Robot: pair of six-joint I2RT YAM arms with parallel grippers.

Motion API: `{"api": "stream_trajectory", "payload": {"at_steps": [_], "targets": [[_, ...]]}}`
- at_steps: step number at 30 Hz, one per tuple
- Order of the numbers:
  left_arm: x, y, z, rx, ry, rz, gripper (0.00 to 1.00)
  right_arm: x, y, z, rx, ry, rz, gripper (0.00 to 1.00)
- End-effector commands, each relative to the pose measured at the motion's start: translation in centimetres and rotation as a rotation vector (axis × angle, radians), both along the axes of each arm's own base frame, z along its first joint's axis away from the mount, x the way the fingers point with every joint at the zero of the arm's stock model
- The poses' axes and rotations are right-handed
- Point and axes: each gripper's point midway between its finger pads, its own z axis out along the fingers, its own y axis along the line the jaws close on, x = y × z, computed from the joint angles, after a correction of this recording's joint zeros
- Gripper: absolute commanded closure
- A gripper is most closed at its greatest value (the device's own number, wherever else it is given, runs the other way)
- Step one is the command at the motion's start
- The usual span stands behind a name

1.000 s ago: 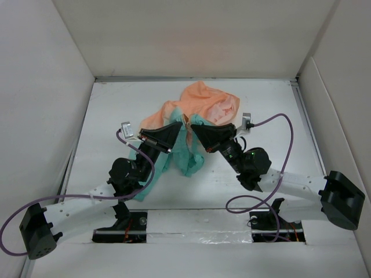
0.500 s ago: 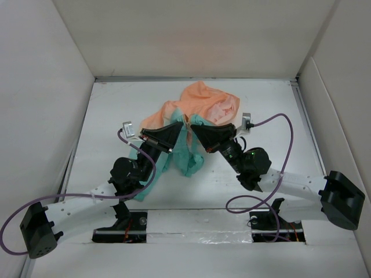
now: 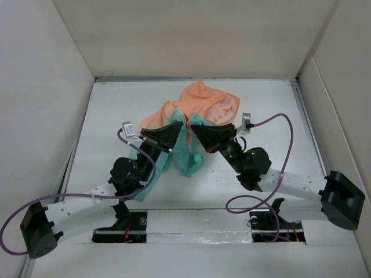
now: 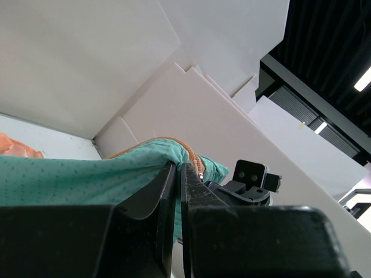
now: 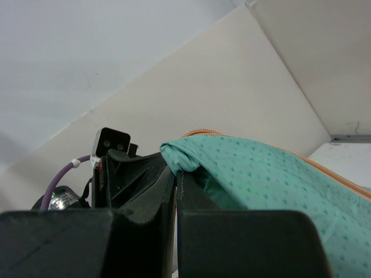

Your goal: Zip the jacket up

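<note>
The left pincer (image 3: 177, 125) and right pincer (image 3: 195, 128), tips nearly touching, each pinch the thin orange-to-teal hooded jacket (image 3: 200, 101) (hood beyond, hem beneath).

No readable text, labels, brands or numbers anywhere.

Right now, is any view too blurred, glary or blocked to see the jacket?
Top external: even light, sharp, soft shadows; arms hide part of the jacket. Left wrist: left pincer blocks the lower frame, bright ceiling strips at right. Right wrist: right pincer blocks likewise; jacket sharp.
</note>
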Motion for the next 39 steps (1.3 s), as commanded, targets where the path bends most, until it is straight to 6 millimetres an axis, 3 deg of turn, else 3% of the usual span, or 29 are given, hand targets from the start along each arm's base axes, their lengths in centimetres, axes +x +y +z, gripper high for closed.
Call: {"api": "stream_trajectory", "payload": {"at_steps": [1,12,39], "targets": [[-0.9,1.2,2.3,-0.087,-0.052,-0.002,1.0,-1.1,-1.8,3.3,0.103,-0.071,-0.001,1.0],[-0.7,0.6,1.8,-0.077,-0.031,-0.018,1.0,-1.2,-1.8,3.4,0.099,-0.076,0.0,1.0],[-1.2,1.0,3.0,-0.069,-0.087,-0.007,1.0,-1.0,-1.2,3.0,0.086,-0.062,0.011,1.0]]}}
